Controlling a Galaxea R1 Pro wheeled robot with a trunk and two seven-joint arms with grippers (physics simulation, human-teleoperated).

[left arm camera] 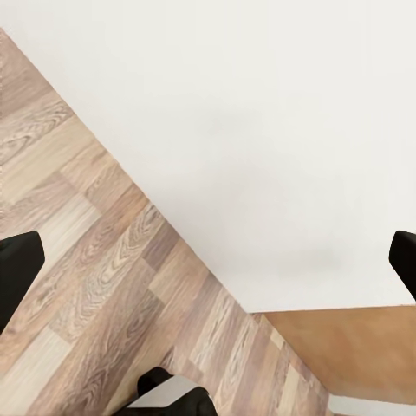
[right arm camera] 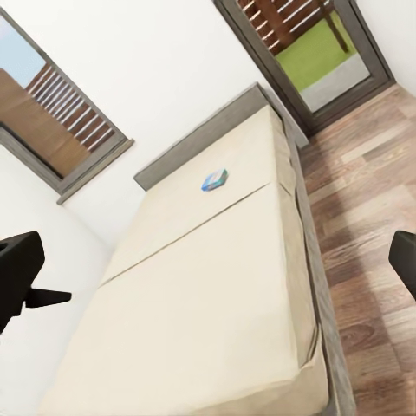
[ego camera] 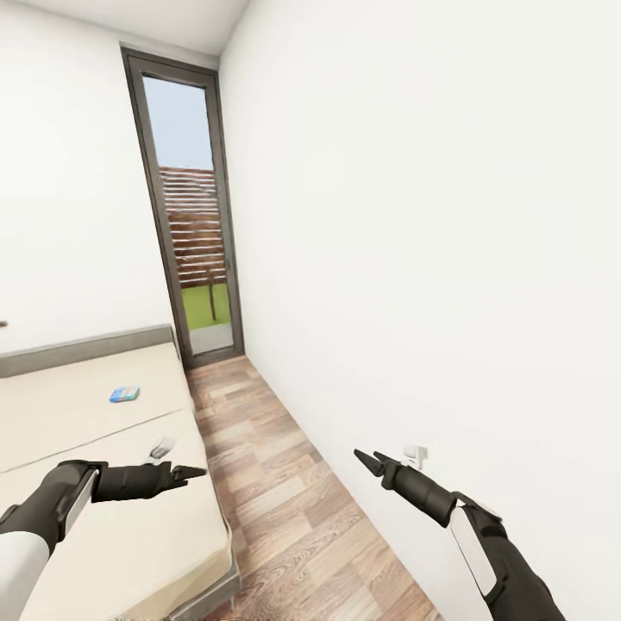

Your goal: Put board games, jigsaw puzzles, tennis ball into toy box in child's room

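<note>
Lying on bed: small board game

- Between the bed and the white wall you have an open strip of wood-plank floor.
- The mattress top is bare around the small blue board game.
- A white wrist camera mount sits just beside your right gripper.

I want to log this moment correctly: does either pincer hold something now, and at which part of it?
Nothing is held. The left pincer and the right pincer are both open and empty. The small blue board game lies untouched on the bed.
</note>
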